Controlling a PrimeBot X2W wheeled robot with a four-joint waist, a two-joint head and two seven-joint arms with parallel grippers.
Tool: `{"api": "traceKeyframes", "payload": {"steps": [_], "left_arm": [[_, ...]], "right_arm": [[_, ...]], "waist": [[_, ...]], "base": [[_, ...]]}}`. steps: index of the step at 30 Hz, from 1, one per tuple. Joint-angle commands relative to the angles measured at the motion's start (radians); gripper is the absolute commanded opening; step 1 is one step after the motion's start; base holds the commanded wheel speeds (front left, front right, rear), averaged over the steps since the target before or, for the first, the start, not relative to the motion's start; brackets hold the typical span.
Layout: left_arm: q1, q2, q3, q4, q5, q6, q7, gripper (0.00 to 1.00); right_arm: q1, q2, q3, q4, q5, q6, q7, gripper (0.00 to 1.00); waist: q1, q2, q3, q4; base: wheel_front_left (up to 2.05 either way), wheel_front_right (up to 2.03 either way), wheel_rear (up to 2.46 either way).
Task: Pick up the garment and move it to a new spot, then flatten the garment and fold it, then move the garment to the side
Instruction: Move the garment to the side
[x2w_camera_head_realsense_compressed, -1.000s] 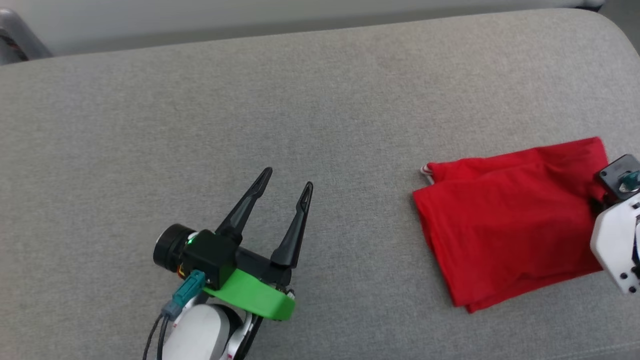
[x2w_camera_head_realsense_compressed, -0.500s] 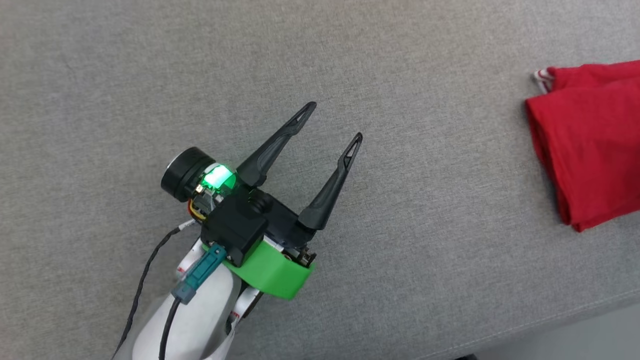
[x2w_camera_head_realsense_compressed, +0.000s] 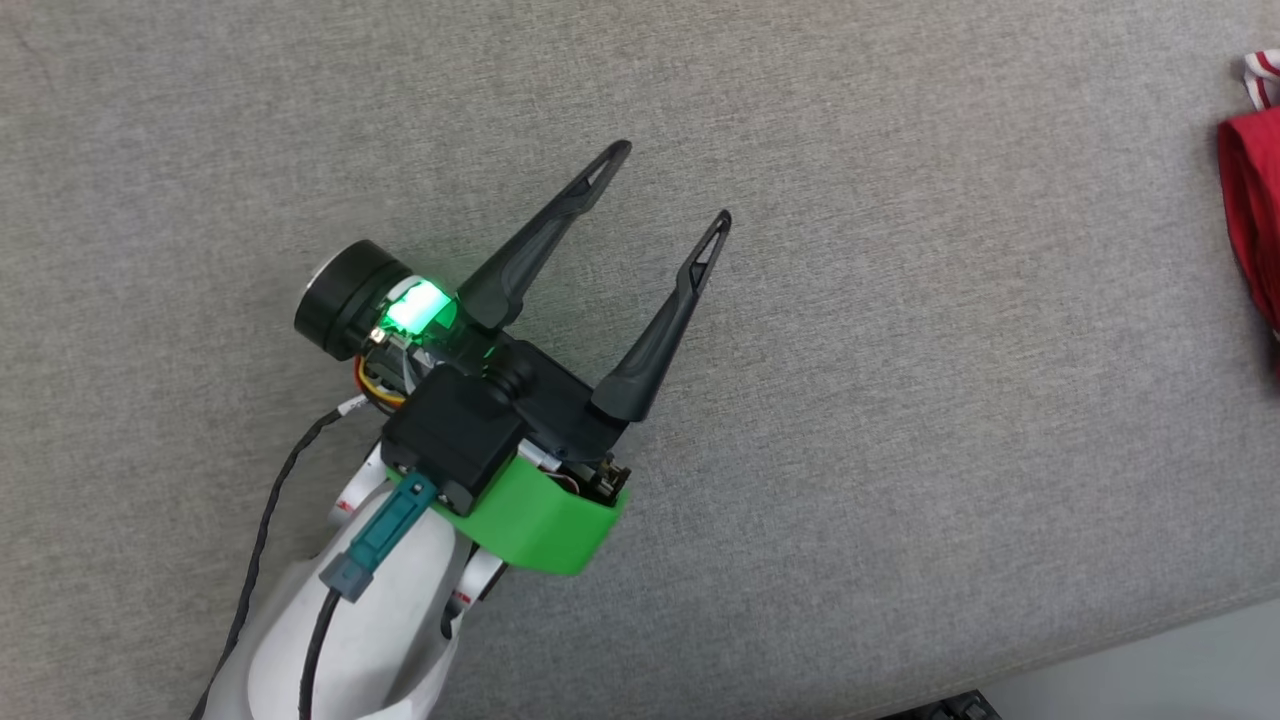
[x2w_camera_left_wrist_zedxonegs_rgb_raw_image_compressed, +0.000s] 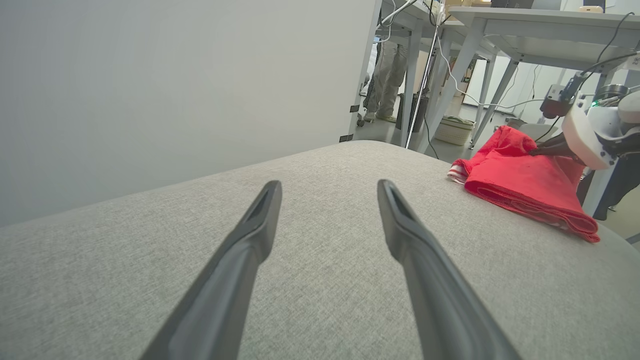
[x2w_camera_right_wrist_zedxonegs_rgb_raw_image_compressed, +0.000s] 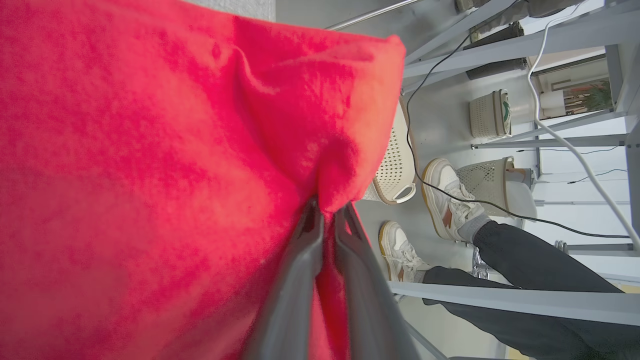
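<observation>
Closest in the head view is the left gripper (x2w_camera_head_realsense_compressed: 671, 184), on a white forearm with a green collar (x2w_camera_head_realsense_compressed: 540, 520) and a lit green lamp (x2w_camera_head_realsense_compressed: 415, 310) at the wrist. Its 2 dark fingers (x2w_camera_head_realsense_compressed: 545, 235) are spread wide with nothing between them, and they hang above bare grey cushion (x2w_camera_head_realsense_compressed: 900, 400). The left wrist view shows the same thing: the left gripper (x2w_camera_left_wrist_zedxonegs_rgb_raw_image_compressed: 327, 185) has its jaws parted and points across the cushion (x2w_camera_left_wrist_zedxonegs_rgb_raw_image_compressed: 325, 300) toward a plain pale wall (x2w_camera_left_wrist_zedxonegs_rgb_raw_image_compressed: 175, 90).

Farther along the cushion, well apart from the left gripper, lies the garment (x2w_camera_left_wrist_zedxonegs_rgb_raw_image_compressed: 525, 185), a red folded bundle near the cushion's far right end. A bit of red-white striped trim (x2w_camera_left_wrist_zedxonegs_rgb_raw_image_compressed: 457, 172) sticks out at its near-left corner. In the head view only a sliver of the garment (x2w_camera_head_realsense_compressed: 1255, 200) and the trim (x2w_camera_head_realsense_compressed: 1258, 75) shows at the right edge.

The right gripper (x2w_camera_left_wrist_zedxonegs_rgb_raw_image_compressed: 550, 147) meets the bundle's far corner, where the cloth rises to a peak. From its own wrist, the right gripper (x2w_camera_right_wrist_zedxonegs_rgb_raw_image_compressed: 327, 210) has both fingers pressed together on a pinched fold of the garment (x2w_camera_right_wrist_zedxonegs_rgb_raw_image_compressed: 150, 175).

Beyond the cushion stand grey tables (x2w_camera_left_wrist_zedxonegs_rgb_raw_image_compressed: 525, 25) with trailing cables, woven baskets (x2w_camera_right_wrist_zedxonegs_rgb_raw_image_compressed: 490, 115) on the floor, and a person's white shoes (x2w_camera_right_wrist_zedxonegs_rgb_raw_image_compressed: 445, 200) and dark trousers (x2w_camera_right_wrist_zedxonegs_rgb_raw_image_compressed: 525, 260).
</observation>
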Motion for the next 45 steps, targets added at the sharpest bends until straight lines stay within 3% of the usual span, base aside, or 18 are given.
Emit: {"api": "traceKeyframes", "payload": {"steps": [1,2,11,21,27,34,45], "left_arm": [[-0.02,-0.003,0.007,-0.007,0.006,-0.003,-0.006,1.0],[-0.02,-0.005,0.01,-0.006,0.006,-0.003,-0.006,1.0],[0.026,-0.057,0.051,0.036,-0.033,-0.003,-0.006,1.0],[0.179,-0.133,0.211,0.134,-0.039,-0.002,-0.006,1.0],[0.251,-0.159,0.291,0.157,-0.038,-0.002,-0.006,1.0],[0.329,-0.179,0.361,0.178,-0.038,-0.003,-0.006,1.0],[0.407,-0.194,0.402,0.217,-0.026,-0.003,-0.006,1.0]], "right_arm": [[-0.014,0.009,-0.009,0.006,-0.02,-0.002,-0.007,0.46],[-0.015,0.014,-0.013,0.008,-0.028,-0.002,-0.008,1.0],[-0.007,0.049,-0.027,-0.024,-0.037,-0.002,-0.024,1.0],[0.053,0.128,0.006,-0.264,0.116,-0.002,-0.005,1.0],[0.156,0.228,-0.014,-0.437,0.191,-0.002,-0.031,1.0],[0.34,0.394,-0.059,-0.604,0.213,-0.002,-0.092,1.0],[0.561,0.607,-0.07,-0.645,0.22,-0.002,-0.247,1.0]], "waist": [[-0.0001,-0.0001,-0.01,0.01],[-0.0001,-0.0001,-0.015,0.012],[-0.0001,-0.0001,-0.138,0.044],[-0.0001,-0.0001,-0.367,0.105],[-0.0001,-0.0001,-0.468,0.152],[-0.0001,-0.0001,-0.552,0.204],[-0.0001,-0.0001,-0.602,0.261]], "base": [[0.0,0.0,0.0],[0.0,0.0,0.0],[0.0,0.0,0.0],[0.0,0.0,0.0],[0.0,0.0,0.0],[0.0,0.0,0.0],[0.0,0.0,0.0]]}}
